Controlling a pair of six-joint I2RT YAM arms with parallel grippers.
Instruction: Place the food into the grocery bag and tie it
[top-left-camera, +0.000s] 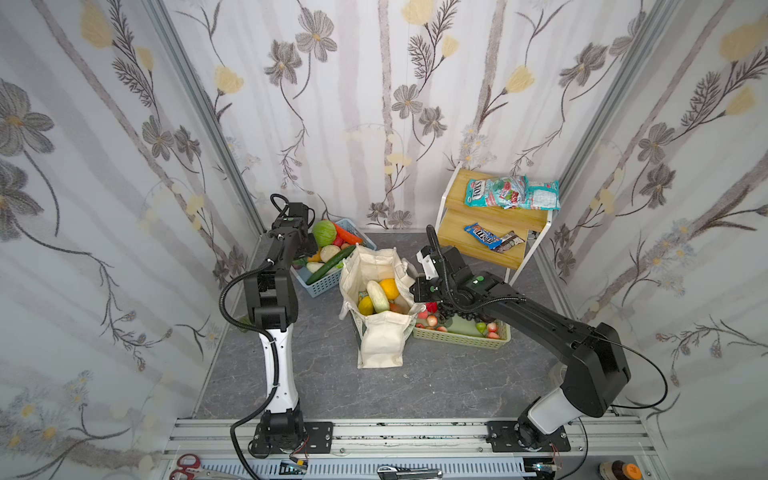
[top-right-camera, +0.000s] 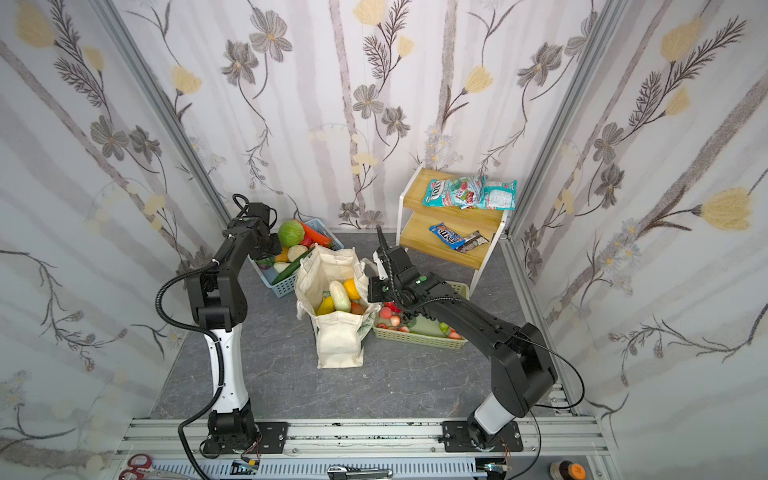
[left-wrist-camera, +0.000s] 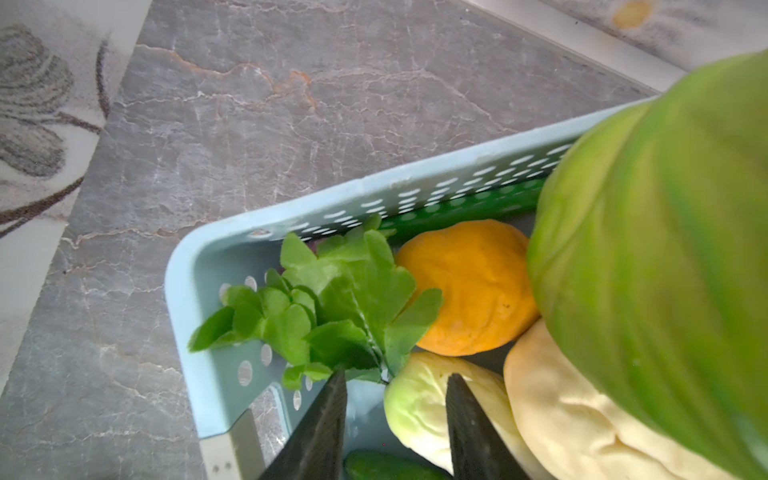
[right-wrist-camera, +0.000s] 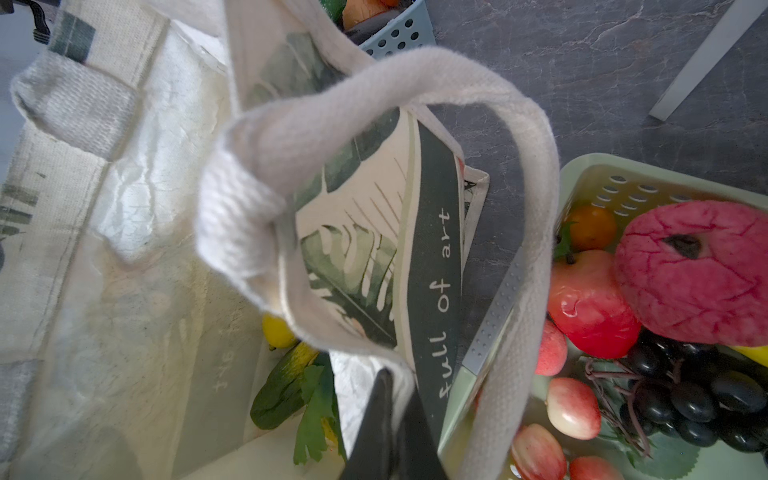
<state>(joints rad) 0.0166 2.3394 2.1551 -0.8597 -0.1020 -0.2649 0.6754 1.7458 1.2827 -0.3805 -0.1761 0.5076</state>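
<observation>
1. standing open on the bench: the grocery bag, mouth upward.
2. right tool: together, clamped on the bag rim.
3. left tool: apart, over the blue basket.
4. orange, yellow fruit, pale vegetable: touching, inside the bag.

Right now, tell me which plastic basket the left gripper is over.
The blue basket, the one holding the cabbage; the left gripper hangs over it. The pale green basket holds grapes instead.
</observation>
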